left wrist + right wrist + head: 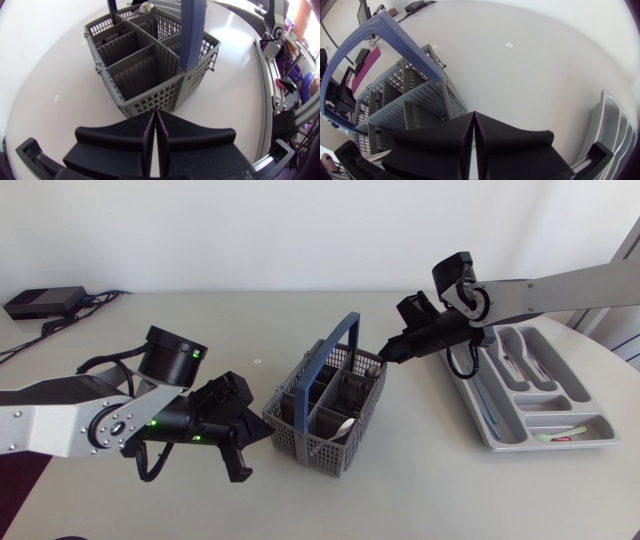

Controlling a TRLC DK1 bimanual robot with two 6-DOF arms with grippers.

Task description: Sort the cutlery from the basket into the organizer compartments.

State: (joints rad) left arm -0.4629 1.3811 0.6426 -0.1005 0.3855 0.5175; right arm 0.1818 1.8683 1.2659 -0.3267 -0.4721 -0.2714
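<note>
The grey cutlery basket [330,405] with a blue handle [340,345] stands mid-table. A spoon [340,428] lies in its near compartment and another utensil [372,368] sticks up at its far right corner. My left gripper [262,435] is shut and empty, its tips against the basket's left wall [150,97]. My right gripper [385,358] is shut and empty beside the basket's far right corner; in its wrist view the basket [405,100] sits just beside the fingertips [465,125]. The grey organizer [585,395] lies at the right with several pieces in its compartments.
A light-green utensil [560,437] lies in the organizer's nearest compartment, and spoons [515,365] farther back. A black box with cables [45,302] sits at the far left corner. The table's round edge runs close behind the organizer.
</note>
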